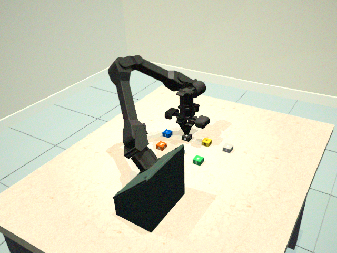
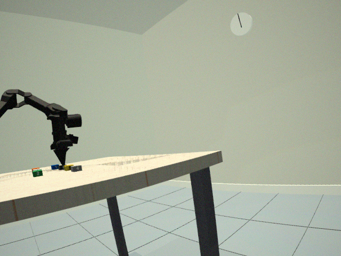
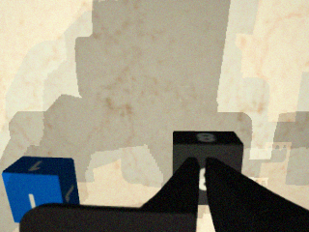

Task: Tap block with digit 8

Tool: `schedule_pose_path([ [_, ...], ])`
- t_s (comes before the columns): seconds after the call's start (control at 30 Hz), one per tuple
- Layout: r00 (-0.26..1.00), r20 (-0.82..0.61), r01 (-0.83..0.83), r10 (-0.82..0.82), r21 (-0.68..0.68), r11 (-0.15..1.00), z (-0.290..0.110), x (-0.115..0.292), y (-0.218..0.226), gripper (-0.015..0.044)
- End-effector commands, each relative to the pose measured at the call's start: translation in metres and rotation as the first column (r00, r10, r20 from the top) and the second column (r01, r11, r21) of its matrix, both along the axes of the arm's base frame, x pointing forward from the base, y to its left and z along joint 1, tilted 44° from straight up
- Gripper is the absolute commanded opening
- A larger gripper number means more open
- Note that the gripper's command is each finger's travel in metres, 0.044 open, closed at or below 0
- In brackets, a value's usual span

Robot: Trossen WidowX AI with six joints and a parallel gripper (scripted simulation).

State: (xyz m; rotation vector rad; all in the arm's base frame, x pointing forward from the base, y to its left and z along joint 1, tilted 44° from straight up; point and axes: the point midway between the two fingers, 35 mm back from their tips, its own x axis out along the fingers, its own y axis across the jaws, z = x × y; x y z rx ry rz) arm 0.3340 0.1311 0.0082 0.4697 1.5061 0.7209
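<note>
The black block (image 1: pixel 186 137) (image 2: pixel 61 167) (image 3: pixel 182 155) sits on the table and shows a white 8 on its faces in the wrist view. My gripper (image 1: pixel 186 133) (image 2: pixel 63 164) (image 3: pixel 200 166) is shut, its two tips almost together with only a thin gap and nothing seen between them. The tips are right at the top of the black block and hide part of its printed face in the wrist view. Whether they touch it I cannot tell.
A blue block (image 1: pixel 167 133) (image 2: pixel 55 167) (image 3: pixel 31 193) with a 1 is left of the black one; a yellow block (image 1: pixel 206 142) (image 2: pixel 68 167) is right. An orange block (image 1: pixel 161 145), a green block (image 1: pixel 198 160) (image 2: pixel 37 173) and a grey block (image 1: pixel 227 148) (image 2: pixel 76 168) stand nearer. A dark wedge-shaped box (image 1: pixel 160 193) stands by the arm's base.
</note>
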Motion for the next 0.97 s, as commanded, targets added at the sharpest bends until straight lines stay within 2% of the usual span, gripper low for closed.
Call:
schedule_pose_path([
  [0.0,1.0,-0.003,0.002,-0.002,0.004,1.0,-0.002,-0.001,0.002,0.002],
  [0.1,1.0,-0.002,0.002,-0.002,0.002,1.0,0.017,0.002,-0.016,0.002],
  [0.23,1.0,-0.003,0.002,-0.002,0.003,1.0,0.02,0.002,-0.019,0.002],
  [0.3,1.0,-0.003,0.002,-0.002,0.002,1.0,0.03,-0.002,-0.016,0.0073],
  [0.4,1.0,-0.004,0.002,-0.002,0.001,1.0,0.069,-0.02,-0.007,0.0151],
  [0.7,1.0,-0.008,0.002,-0.002,0.004,1.0,0.169,-0.108,0.012,0.0387],
  [0.93,1.0,-0.008,0.002,-0.002,0.005,1.0,0.174,-0.116,0.013,0.04],
])
